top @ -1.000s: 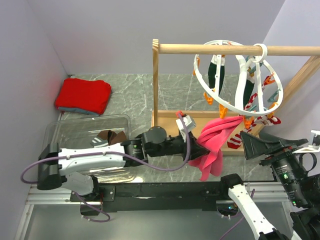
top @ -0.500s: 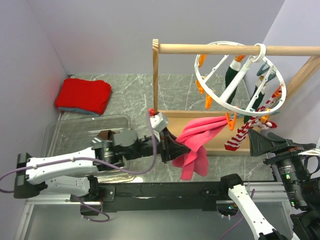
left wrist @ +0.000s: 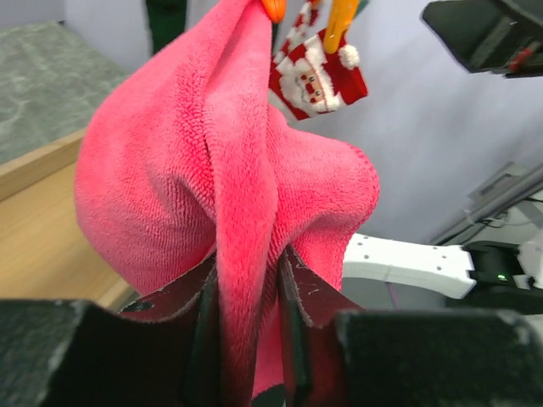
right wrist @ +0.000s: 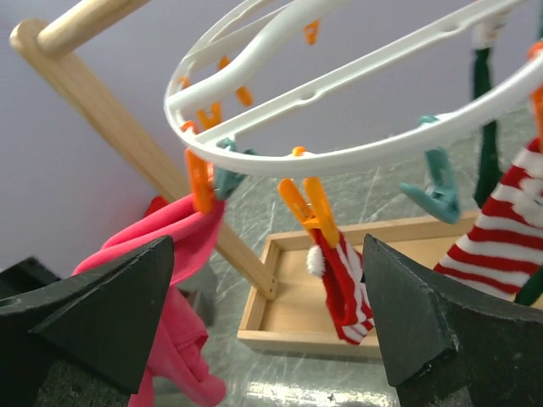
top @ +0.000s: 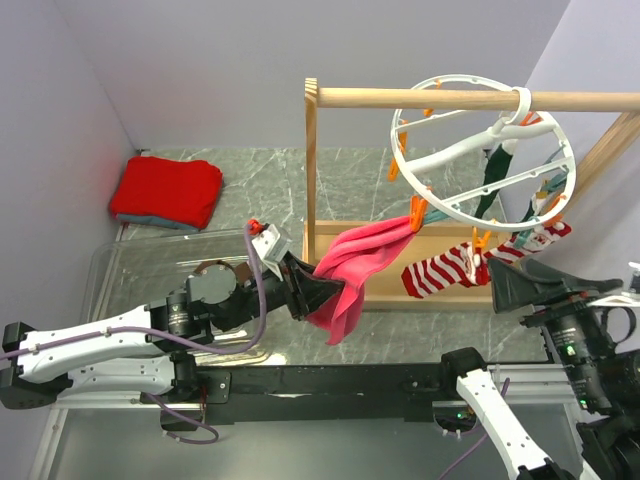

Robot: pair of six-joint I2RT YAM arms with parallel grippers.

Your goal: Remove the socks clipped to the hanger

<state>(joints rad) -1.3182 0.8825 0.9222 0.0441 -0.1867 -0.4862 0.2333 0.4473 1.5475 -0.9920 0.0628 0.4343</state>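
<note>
While in left pincer [top: 318, 296], cloth [top: 352, 260] leftward.

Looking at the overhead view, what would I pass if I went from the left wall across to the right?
folded red cloth → pink cloth, pinched in the left gripper → striped sock → right gripper, open

Pale lilac walls [top: 200, 70], marble tabletop [top: 260, 185]
</note>
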